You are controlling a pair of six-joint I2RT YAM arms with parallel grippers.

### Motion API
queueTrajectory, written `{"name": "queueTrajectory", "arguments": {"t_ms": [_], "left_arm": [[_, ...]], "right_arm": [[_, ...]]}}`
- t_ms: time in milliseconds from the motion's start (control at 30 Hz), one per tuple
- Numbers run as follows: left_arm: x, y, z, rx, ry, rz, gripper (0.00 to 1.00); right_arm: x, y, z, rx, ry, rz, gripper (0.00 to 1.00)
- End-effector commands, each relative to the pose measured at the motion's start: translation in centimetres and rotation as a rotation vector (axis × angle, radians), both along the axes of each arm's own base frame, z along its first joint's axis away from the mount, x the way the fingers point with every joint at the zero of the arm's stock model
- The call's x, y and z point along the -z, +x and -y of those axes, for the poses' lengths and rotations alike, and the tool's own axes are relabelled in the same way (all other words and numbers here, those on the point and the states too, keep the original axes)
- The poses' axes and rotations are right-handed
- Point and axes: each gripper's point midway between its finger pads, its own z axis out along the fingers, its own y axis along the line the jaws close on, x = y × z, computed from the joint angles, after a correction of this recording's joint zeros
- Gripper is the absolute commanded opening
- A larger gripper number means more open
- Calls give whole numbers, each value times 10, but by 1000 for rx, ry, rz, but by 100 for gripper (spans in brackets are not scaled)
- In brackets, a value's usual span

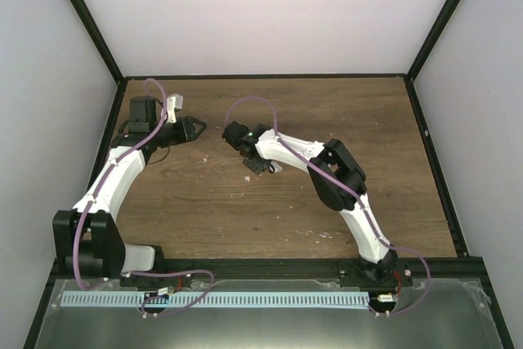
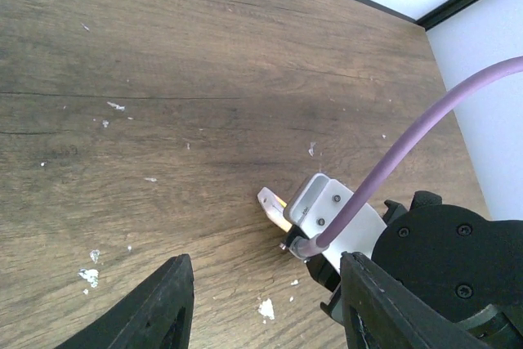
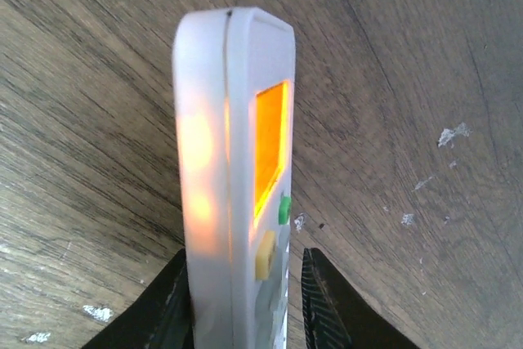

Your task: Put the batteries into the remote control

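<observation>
Smooth white plastic remote control (image 3: 233,161), glowing orange display, green and yellow buttons, between right gripper (image 3: 243,259) fingers, grip unclear, left gripper (image 2: 265,259) spread apart, scuffed wood-grain table (image 3: 409,79).

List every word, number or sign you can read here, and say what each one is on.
No text can be read.
The remote has a display that glows plain orange, with no legible characters.
The green button and yellow button are seen edge-on, so any marks on them can't be read.
</observation>
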Motion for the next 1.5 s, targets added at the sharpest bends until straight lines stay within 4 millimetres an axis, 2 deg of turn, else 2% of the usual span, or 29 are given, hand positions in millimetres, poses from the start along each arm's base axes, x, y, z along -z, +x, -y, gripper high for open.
{"name": "queueTrajectory", "arguments": {"t_ms": [0,67,167,267,333,433,533,600,633,833,967,1267,1467], "left_arm": [[-10,6,2,11,-10,27,51],[-12,6,3,10,-15,30,51],[-19,8,5,17,-31,52,51],[-33,12,9,41,-49,96,57],[-49,17,10,49,-51,147,60],[-74,23,9,46,-50,228,69],[-99,24,6,30,-42,317,87],[-112,23,5,26,-34,376,98],[-116,23,3,21,-30,392,100],[-140,24,-1,-21,-62,446,100],[-153,25,-1,-36,-97,458,100],[-161,21,-5,-50,-75,473,100],[-168,20,-3,-39,-78,490,100]], "right_arm": [[-6,-1,-7,-17,28,3,29],[-11,-3,-11,-22,62,-2,34],[-19,-7,-18,-35,123,-9,48],[-31,-9,-22,-40,181,4,63],[-46,-6,-23,-35,224,26,70],[-74,5,-22,-21,294,78,80],[-104,23,-11,18,379,135,99],[-117,36,3,62,438,151,100],[-122,42,11,89,469,151,100],[-147,71,67,246,628,191,100],[-156,85,99,339,725,204,100],[-154,93,144,471,849,167,100],[-153,90,152,482,835,178,100]]}}
